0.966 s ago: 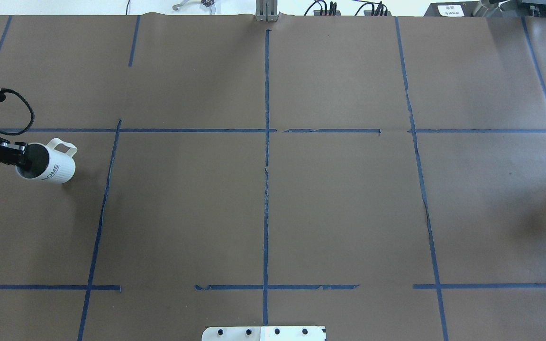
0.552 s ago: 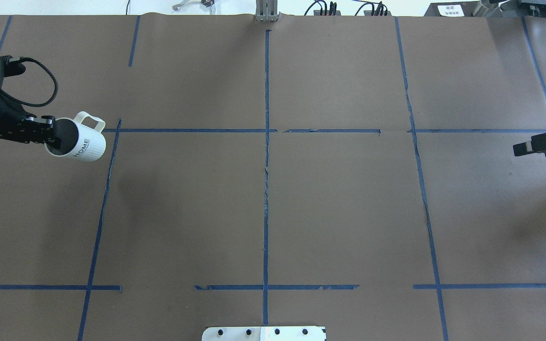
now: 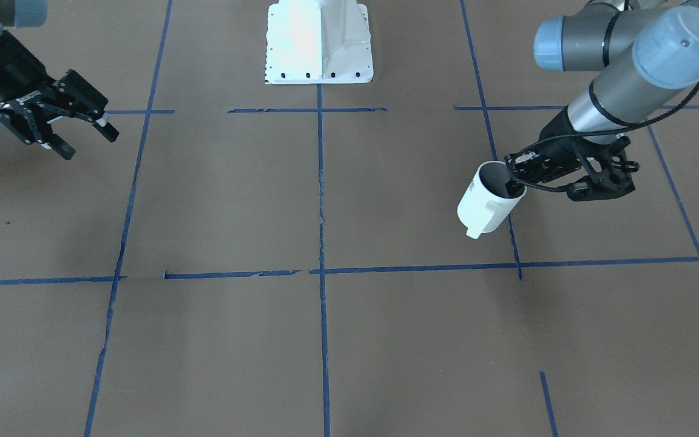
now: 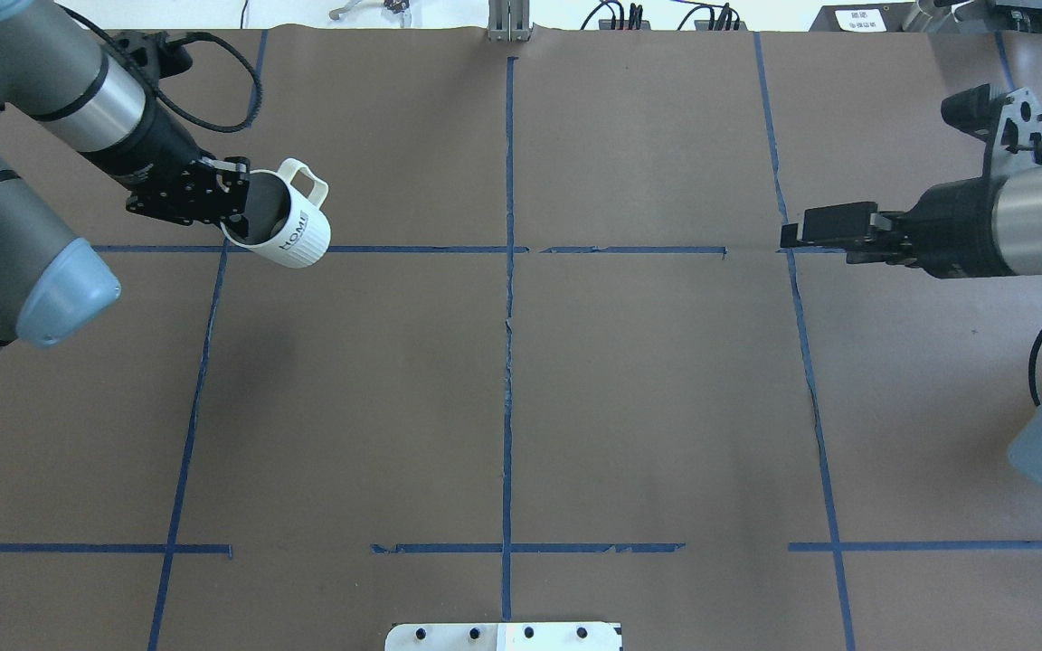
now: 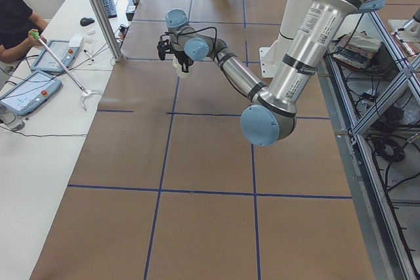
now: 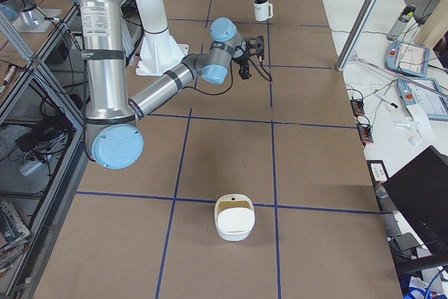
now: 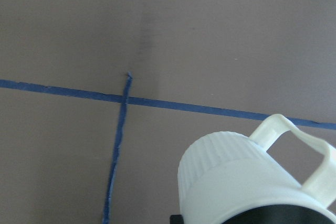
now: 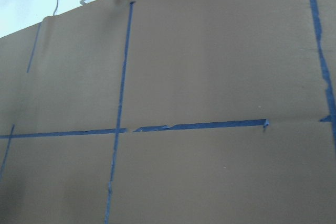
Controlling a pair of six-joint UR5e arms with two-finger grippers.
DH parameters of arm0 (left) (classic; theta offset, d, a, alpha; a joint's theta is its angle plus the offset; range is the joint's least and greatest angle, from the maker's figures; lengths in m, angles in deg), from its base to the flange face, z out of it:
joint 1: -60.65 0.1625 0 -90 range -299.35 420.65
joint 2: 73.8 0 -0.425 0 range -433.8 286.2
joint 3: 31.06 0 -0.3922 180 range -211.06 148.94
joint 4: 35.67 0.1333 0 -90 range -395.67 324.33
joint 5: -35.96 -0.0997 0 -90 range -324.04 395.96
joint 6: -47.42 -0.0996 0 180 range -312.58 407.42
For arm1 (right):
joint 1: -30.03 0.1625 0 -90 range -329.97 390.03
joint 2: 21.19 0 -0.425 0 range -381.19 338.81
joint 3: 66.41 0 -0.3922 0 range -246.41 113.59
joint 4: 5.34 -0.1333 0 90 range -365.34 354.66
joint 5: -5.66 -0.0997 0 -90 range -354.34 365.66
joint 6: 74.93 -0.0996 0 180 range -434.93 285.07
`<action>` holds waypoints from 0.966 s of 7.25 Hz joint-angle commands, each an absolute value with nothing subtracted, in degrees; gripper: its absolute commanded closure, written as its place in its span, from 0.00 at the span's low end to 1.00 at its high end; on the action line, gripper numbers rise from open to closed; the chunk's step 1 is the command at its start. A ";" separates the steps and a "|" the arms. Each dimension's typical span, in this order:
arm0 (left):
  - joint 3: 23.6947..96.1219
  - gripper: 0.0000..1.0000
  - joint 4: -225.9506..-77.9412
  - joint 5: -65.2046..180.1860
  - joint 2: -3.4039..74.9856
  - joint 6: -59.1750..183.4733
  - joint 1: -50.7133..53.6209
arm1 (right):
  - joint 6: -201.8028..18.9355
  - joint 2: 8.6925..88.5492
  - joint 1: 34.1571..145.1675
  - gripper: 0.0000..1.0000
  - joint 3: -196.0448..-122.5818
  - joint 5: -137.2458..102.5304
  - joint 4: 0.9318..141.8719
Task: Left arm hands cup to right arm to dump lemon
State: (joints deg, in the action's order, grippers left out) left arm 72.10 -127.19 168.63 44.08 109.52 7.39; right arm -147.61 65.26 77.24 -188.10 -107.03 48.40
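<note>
White ribbed ceramic mug (image 4: 293,231): tilted aloft, on the robot's left of the blue centre tape line (image 4: 508,407).
Bulky black left claw (image 4: 235,215): pinching the mug's rim.
Slim black right claw (image 3: 87,141): spread, empty, straight across that line.

White cup (image 4: 304,240), tilted, hangs clamped in the left gripper (image 4: 233,215).

White cup (image 4: 306,242), dark lettering (image 4: 293,231); brown table (image 4: 666,407), blue tape grid (image 4: 506,407).
</note>
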 commanded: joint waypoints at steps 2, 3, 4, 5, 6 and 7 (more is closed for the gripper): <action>66.44 1.00 -121.04 167.79 56.40 121.21 10.02 | -148.24 63.02 55.01 0.00 -192.35 -68.26 48.44; 65.10 1.00 -120.14 167.45 58.10 123.77 10.11 | -148.06 62.23 45.42 0.00 -192.18 -51.98 48.44; 62.92 1.00 -120.13 167.09 60.30 127.97 10.37 | -148.06 59.26 38.28 0.00 -191.57 -42.07 48.53; 60.72 1.00 -119.96 167.00 62.41 130.36 10.38 | -147.97 56.45 36.55 0.01 -190.52 -38.75 48.53; 60.52 1.00 -119.95 167.09 62.69 130.74 10.38 | -147.88 56.33 35.93 0.01 -190.42 -38.72 48.88; 60.52 1.00 -119.95 167.09 62.95 130.83 10.38 | -144.40 56.16 35.66 0.01 -189.90 -38.02 48.97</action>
